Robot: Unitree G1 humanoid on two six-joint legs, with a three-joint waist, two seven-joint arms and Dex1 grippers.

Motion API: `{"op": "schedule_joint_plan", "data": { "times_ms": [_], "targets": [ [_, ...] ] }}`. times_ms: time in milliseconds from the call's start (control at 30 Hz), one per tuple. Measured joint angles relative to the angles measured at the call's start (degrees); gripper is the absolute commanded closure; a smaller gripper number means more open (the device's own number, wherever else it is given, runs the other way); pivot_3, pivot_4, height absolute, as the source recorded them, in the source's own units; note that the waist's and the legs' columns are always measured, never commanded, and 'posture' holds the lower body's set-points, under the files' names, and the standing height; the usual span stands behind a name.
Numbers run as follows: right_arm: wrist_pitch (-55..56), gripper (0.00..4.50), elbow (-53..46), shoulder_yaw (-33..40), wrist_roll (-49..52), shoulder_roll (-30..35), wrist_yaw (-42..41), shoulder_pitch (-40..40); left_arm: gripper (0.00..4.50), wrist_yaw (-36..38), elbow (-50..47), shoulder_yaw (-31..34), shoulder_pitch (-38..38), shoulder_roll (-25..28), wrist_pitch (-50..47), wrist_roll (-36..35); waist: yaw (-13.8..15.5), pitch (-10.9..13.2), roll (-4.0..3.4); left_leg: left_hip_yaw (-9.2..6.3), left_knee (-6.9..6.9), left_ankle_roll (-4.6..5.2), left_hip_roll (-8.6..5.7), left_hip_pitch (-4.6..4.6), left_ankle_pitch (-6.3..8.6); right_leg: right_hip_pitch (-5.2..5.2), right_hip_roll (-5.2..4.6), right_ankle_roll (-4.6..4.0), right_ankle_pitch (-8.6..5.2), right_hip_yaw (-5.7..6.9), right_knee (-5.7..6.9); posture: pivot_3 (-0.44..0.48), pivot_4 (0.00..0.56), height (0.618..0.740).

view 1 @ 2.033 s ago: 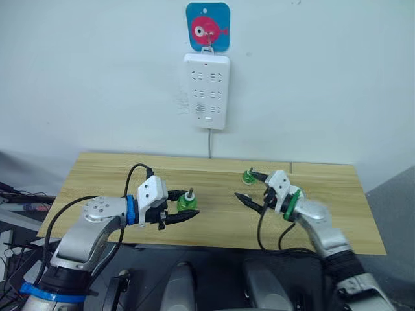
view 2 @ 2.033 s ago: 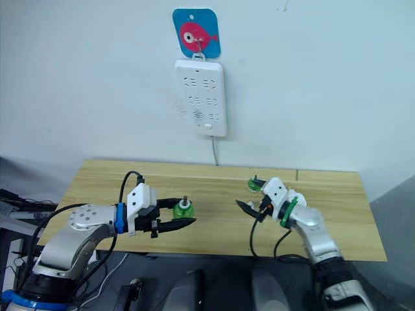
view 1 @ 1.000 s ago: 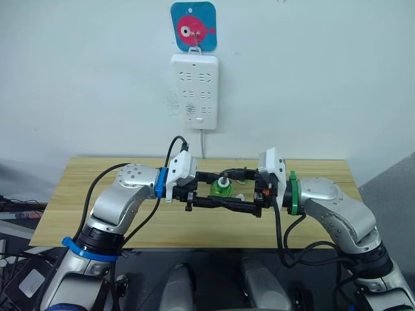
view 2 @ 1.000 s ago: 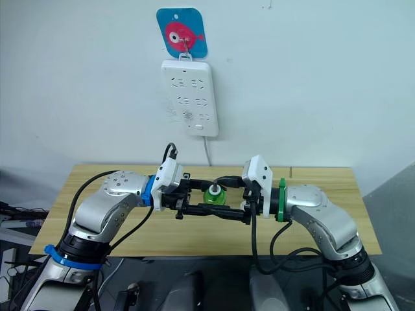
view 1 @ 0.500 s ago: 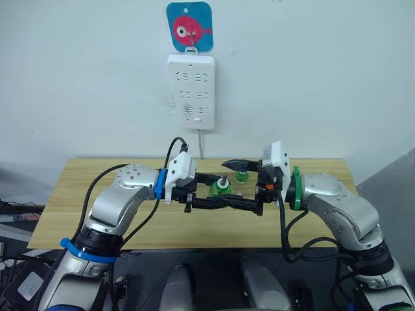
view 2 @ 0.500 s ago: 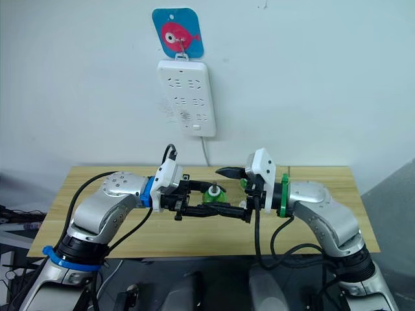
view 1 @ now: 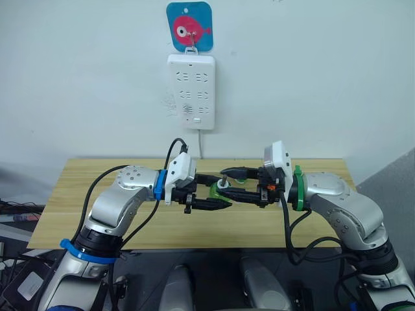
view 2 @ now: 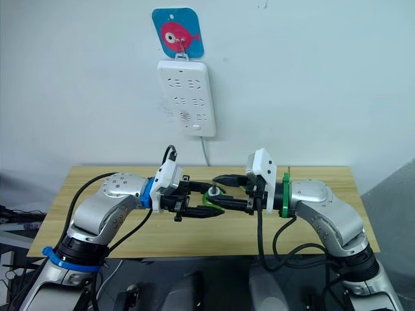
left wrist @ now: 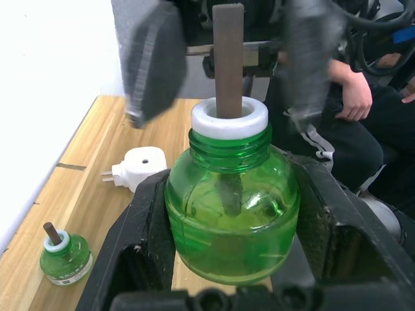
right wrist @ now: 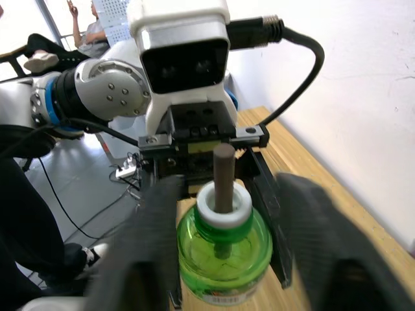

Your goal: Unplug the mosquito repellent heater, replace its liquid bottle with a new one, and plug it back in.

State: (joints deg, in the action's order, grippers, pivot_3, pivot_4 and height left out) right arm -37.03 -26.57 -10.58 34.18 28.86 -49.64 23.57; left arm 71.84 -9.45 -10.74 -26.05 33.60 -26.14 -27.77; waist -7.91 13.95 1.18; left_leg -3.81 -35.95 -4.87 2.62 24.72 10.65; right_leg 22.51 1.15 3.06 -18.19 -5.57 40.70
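Above the light wooden surface [view 1: 97,194], the left hand [left wrist: 227,272] clamps a translucent green bottle [left wrist: 230,214] with white collar and brown wick; the right hand [right wrist: 224,214] straddles its top, closing.

White power strip [view 1: 190,91] on wall under fish hook [view 1: 189,26]; wooden table [view 1: 78,194].

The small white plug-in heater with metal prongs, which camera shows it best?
The left wrist view: the small white plug-in heater lies unplugged on the wooden table, prongs and vent hole plain. In the eye views the arms hide that spot, and I cannot find it in the right wrist view.
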Motion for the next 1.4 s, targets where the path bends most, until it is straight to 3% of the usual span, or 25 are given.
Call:
{"op": "schedule_joint_plan", "data": {
  "times_ms": [33,67,300,500,667,767,900,1267,1400],
  "targets": [
    [0.4,3.81,0.0,-0.1,-0.3,0.0,-0.3,0.0,2.27,-0.1,0.0,0.0,0.0,0.0,-0.1,0.0,0.0,0.0,0.0,0.0,0.0,0.0,0.0,0.0,0.0,0.0,0.0,0.0,0.0,0.0,0.0,-0.172,0.208,0.723],
    [0.6,3.88,0.0,-0.1,-0.5,0.1,-0.4,0.0,2.27,-0.1,0.0,0.0,0.0,0.0,-0.1,0.0,0.0,0.0,0.0,0.0,0.0,0.0,0.0,0.0,0.0,0.0,0.0,0.0,0.0,0.0,0.0,-0.172,0.208,0.723],
    [1.2,3.88,0.0,-0.2,-1.3,0.1,-1.0,0.1,2.27,-0.2,-0.1,0.0,0.0,0.0,-0.2,0.0,0.0,0.0,0.0,0.0,0.0,0.0,0.0,0.0,0.0,0.0,0.0,0.0,0.0,0.0,0.0,-0.171,0.208,0.723],
    [0.0,1.88,0.0,-0.1,-0.9,0.0,-0.4,0.1,2.27,-0.2,-0.9,0.0,0.0,0.0,-0.4,-0.2,0.0,0.0,0.0,0.0,0.0,0.0,0.0,0.0,0.0,0.0,0.0,0.0,0.0,-0.01,0.0,-0.171,0.209,0.723],
    [-0.6,1.86,0.0,-0.1,-1.0,0.2,-0.3,0.1,2.27,-0.1,-0.9,0.0,0.0,0.0,-0.3,-0.2,0.0,0.0,0.0,0.0,0.0,0.0,0.0,0.0,0.0,0.0,0.0,0.0,0.0,0.0,0.0,-0.172,0.21,0.723],
    [-0.8,2.4,0.0,-0.1,-1.0,-0.1,-0.2,0.1,2.27,-0.1,-0.9,0.0,0.0,0.0,-0.3,-0.2,0.0,0.0,0.0,0.0,0.0,0.0,0.0,0.0,0.0,0.0,0.0,0.0,0.0,0.0,0.0,-0.168,0.212,0.723],
    [-0.7,3.71,0.0,-0.3,-0.9,-0.1,-0.6,0.1,2.27,-0.7,-0.9,0.1,0.0,0.0,-0.5,-0.1,0.0,0.0,0.01,0.0,0.0,0.0,0.0,0.0,0.0,0.0,0.0,0.0,0.0,-0.01,0.0,-0.168,0.212,0.723],
    [-0.8,3.71,0.0,0.1,-0.7,-0.1,-1.1,0.3,2.27,-1.3,-1.0,0.5,0.1,-0.5,-1.0,-0.6,0.0,0.0,0.01,0.0,0.0,0.0,0.0,0.0,0.0,0.0,0.0,0.0,0.0,-0.01,0.0,-0.175,0.207,0.723],
    [-1.1,3.71,0.6,1.1,0.5,0.0,-1.1,0.9,0.9,-2.0,-0.4,1.3,0.2,-0.8,-0.9,-0.7,0.0,0.0,0.01,0.0,-0.01,0.0,0.0,0.0,0.0,0.0,0.0,0.0,0.0,-0.01,0.0,-0.175,0.207,0.723]
  ]
}}
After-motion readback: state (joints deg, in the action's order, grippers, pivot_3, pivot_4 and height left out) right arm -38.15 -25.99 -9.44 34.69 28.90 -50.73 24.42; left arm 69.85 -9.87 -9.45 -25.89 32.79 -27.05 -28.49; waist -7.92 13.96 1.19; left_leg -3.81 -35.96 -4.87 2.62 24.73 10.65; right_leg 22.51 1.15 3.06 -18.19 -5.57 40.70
